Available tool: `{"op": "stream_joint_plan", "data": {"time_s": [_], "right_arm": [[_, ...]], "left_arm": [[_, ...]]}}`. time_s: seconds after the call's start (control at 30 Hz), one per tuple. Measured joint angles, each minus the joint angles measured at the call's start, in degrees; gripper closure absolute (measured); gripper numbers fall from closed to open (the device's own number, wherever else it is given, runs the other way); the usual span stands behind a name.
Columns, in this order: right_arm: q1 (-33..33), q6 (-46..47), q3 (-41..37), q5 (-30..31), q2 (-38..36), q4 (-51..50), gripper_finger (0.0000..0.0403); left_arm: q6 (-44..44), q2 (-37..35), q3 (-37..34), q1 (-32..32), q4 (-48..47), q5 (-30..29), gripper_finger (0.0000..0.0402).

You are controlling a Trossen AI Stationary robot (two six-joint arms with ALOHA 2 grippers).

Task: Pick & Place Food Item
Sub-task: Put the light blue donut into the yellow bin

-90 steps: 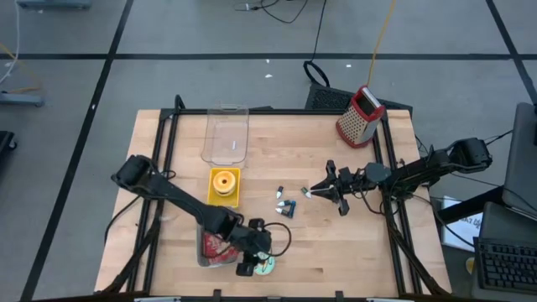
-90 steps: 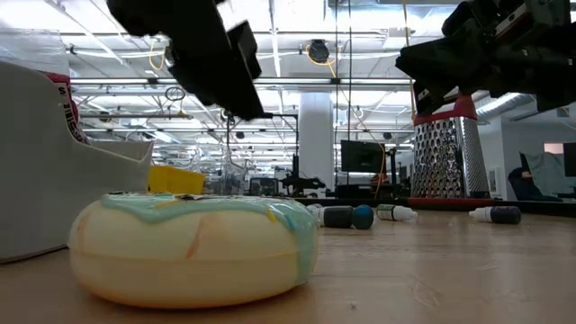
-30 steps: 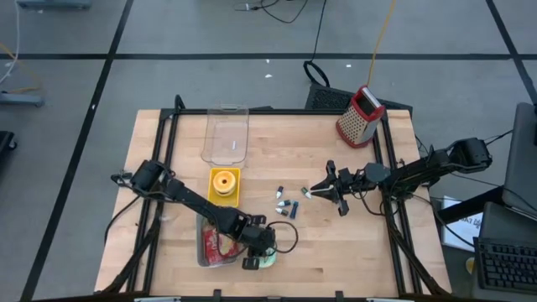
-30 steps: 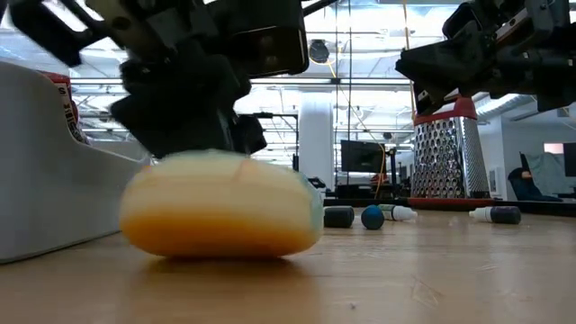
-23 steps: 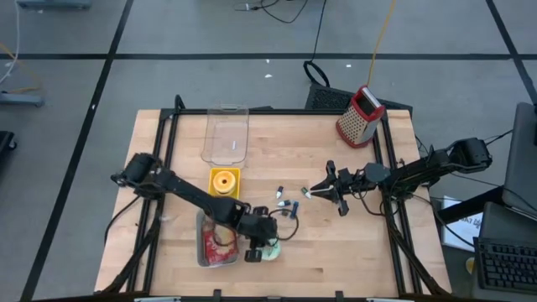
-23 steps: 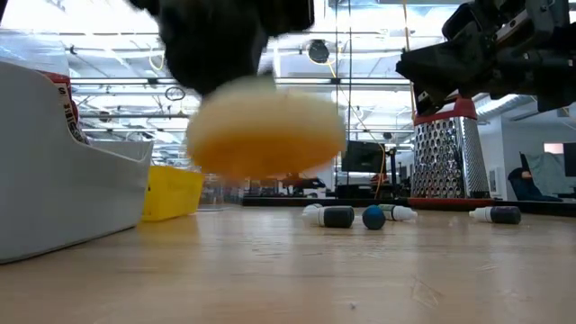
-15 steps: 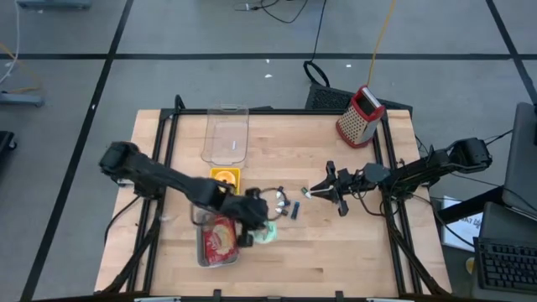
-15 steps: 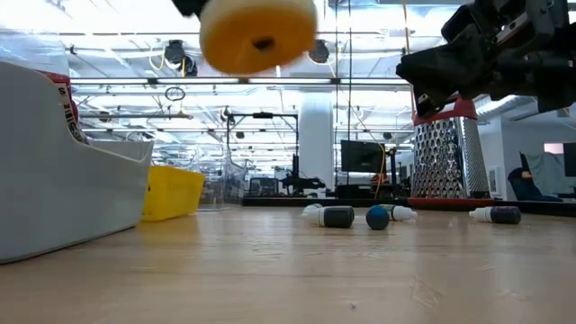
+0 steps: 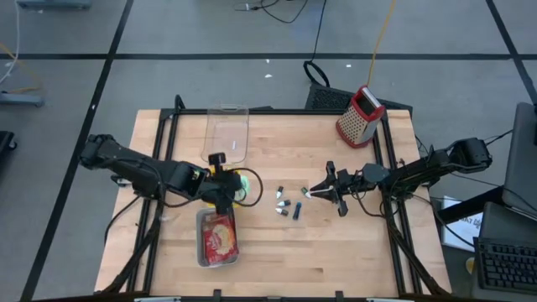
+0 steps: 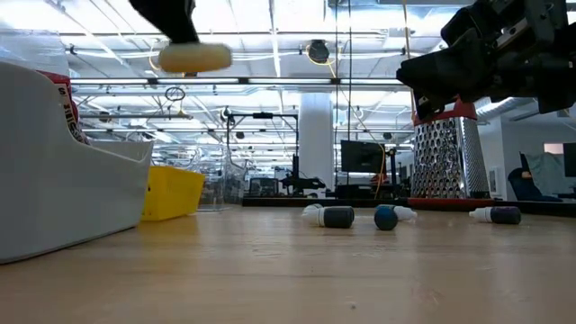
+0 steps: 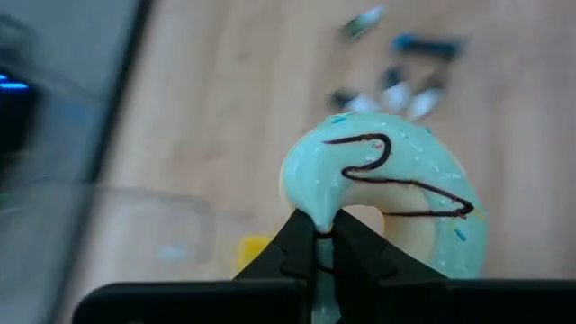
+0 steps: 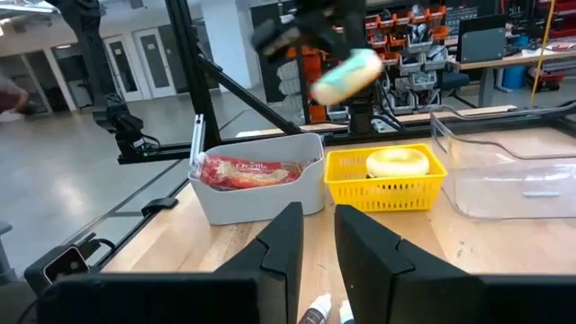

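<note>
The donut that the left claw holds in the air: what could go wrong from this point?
1. The left claw pinches only a thin edge of the donut, so it may slip or tear free and fall.
2. The yellow basket already holds another donut; if this one goes there, it may sit on top and roll out.
3. A dropped donut could land among the small bottles on the table.

left gripper [image 9: 228, 186] fingers: clamped on donut [image 11: 387, 193], held aloft | below fingers: yellow basket [image 9: 224, 182], already holds a yellow donut | beside: grey bin [image 9: 216, 239], clear container [image 9: 226, 132] | beyond fingertips: small bottles [image 9: 288, 205] scattered, otherwise open wood
</note>
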Motion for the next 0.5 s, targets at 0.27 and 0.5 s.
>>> {"op": "stream_joint_plan", "data": {"time_s": [0.27, 0.5], "right_arm": [[0.00, -1.59, 0.00, 0.02, 0.00, -0.57, 0.0342], [-0.01, -2.97, 0.00, 0.24, 0.00, -0.55, 0.0342]], "left_arm": [[-4.04, 2.40, -3.17, -1.24, -6.01, -10.27, 0.0377], [-17.25, 2.50, -14.05, -7.12, -5.72, -20.04, 0.0394]]}}
